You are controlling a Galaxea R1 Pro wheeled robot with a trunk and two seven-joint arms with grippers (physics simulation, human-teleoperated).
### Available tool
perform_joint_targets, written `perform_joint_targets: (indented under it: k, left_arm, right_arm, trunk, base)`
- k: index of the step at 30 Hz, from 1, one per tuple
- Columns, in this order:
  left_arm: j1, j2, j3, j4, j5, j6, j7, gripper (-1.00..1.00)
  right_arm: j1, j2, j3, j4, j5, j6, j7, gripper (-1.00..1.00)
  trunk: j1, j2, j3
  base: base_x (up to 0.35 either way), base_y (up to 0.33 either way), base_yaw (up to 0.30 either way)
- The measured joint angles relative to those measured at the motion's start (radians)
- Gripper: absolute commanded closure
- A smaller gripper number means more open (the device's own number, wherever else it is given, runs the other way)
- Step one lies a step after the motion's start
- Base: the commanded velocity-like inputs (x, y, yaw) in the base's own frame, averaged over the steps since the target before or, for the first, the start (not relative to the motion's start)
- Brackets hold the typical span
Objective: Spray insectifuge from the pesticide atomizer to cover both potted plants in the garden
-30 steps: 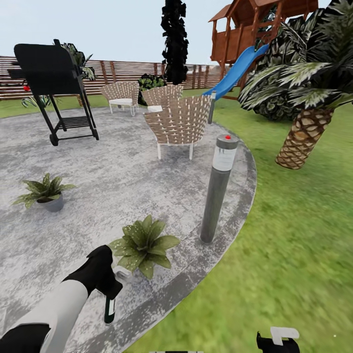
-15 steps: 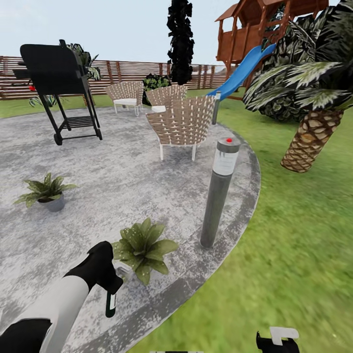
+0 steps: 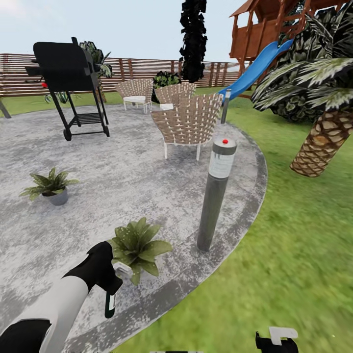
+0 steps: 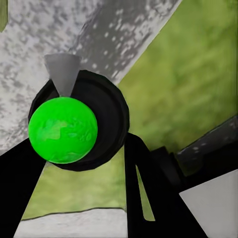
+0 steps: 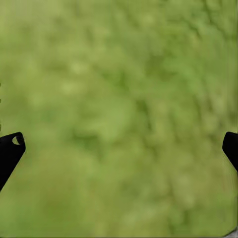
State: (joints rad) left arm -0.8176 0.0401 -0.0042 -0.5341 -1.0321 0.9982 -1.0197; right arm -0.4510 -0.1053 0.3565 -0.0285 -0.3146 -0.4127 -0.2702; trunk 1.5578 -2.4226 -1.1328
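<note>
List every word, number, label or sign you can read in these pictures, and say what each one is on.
No text can be read in any view.
Pesticide atomizer, held in the left gripper: it has a pale label, too small and blurred to read.
Bollard lamp: pale band near the top and a red dot on the cap, no lettering visible.
Grill: red spots at its side, no readable marks.

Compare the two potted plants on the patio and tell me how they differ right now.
The near potted plant sits right beside the left gripper, which holds the pesticide atomizer; the far potted plant stands alone, further out on the patio. The near one's leaves hide its pot; the far one's grey pot shows plainly. The near one stands close to the bollard lamp; the far one does not. Both are low rosettes of pointed green leaves.
</note>
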Motion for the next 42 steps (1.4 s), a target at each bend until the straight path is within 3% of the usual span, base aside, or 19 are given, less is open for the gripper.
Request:
perform_joint_targets:
  k: [7, 11, 12, 13, 17, 28, 36, 39, 42]
  left_arm:
    - [-0.004, 0.0, 0.0, 0.0, 0.002, -0.002, -0.002, 1.0]
    - [-0.057, -0.005, -0.006, 0.016, 0.007, -0.002, -0.021, 1.0]
    - [-0.061, -0.004, -0.023, 0.017, 0.004, -0.002, -0.042, 1.0]
    - [-0.065, -0.001, -0.072, 0.017, 0.001, -0.002, -0.088, 1.0]
    - [-0.067, 0.0, -0.059, 0.008, 0.022, -0.003, -0.099, 1.0]
    - [-0.072, -0.001, -0.066, -0.044, 0.026, -0.009, -0.113, 1.0]
    - [-0.078, -0.003, -0.064, -0.042, 0.03, -0.005, -0.12, 1.0]
    - [-0.088, -0.003, -0.076, -0.03, 0.02, -0.009, -0.257, 1.0]
    - [-0.117, -0.004, -0.134, -0.028, -0.06, -0.016, -0.413, 1.0]
  right_arm:
    - [0.0, 0.0, -0.001, 0.0, 0.0, 0.0, 0.0, -1.0]
    - [0.0, -0.004, -0.002, 0.0, 0.0, 0.0, 0.0, -1.0]
    - [0.0, -0.006, -0.002, 0.001, 0.001, 0.0, 0.0, -1.0]
    - [0.0, -0.007, -0.002, 0.002, 0.002, 0.0, 0.001, -1.0]
    - [-0.022, 0.015, -0.003, 0.0, 0.001, 0.001, 0.001, -1.0]
    - [-0.022, 0.077, -0.005, 0.001, -0.002, -0.005, 0.001, -1.0]
    - [-0.02, 0.075, -0.003, 0.001, 0.0, -0.004, 0.003, -1.0]
    - [-0.02, 0.074, -0.004, 0.001, 0.0, -0.004, 0.001, -1.0]
    - [-0.02, 0.07, -0.005, 0.001, 0.0, -0.004, 0.0, -1.0]
  trunk:
    - [0.0, 0.0, 0.0]
    - [0.0, 0.0, 0.0]
    - [0.0, 0.0, 0.0]
    - [0.0, 0.0, 0.0]
    - [0.0, 0.0, 0.0]
    - [0.0, 0.0, 0.0]
    - [0.0, 0.0, 0.0]
    - [0.0, 0.0, 0.0]
    - [0.0, 0.0, 0.0]
  base:
    - [0.006, -0.009, 0.275]
    - [0.0, 0.0, 0.073]
    - [0.0, 0.0, 0.007]
    - [0.0, 0.0, 0.0]
    - [0.0, 0.0, 0.0]
    - [-0.04, -0.065, 0.0]
    - [-0.155, -0.132, 0.125]
    - [-0.009, -0.005, 0.027]
    - [-0.001, -0.001, 0.004]
